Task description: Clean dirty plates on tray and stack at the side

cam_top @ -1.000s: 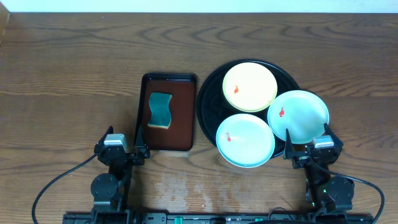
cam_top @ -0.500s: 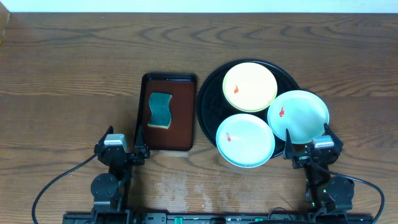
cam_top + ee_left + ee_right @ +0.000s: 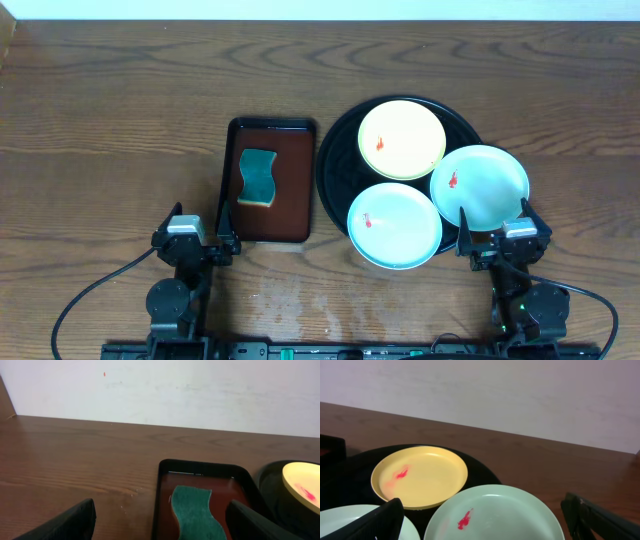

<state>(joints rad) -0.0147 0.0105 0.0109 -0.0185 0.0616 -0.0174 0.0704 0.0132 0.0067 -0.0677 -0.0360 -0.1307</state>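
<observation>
Our left claw [image 3: 197,240] stands spread wide and empty near the front edge of the table [image 3: 120,120], just short of the brown rectangular tray [image 3: 295,200]. Our right claw [image 3: 497,242] is spread even wider, also empty, close to the front edge of the right mint plate [image 3: 480,185]. We see all three plates on the round black tray [image 3: 335,160], right of centre. The yellow plate [image 3: 402,139] sits at its far side. The near mint plate [image 3: 394,225] laps over the tray's front rim, and the right mint plate laps over its right rim. Being round, plates and tray show no long axis. Each plate carries a small red smear left of its middle. A green sponge [image 3: 258,178] lies in the brown tray, its long axis running away from us.
</observation>
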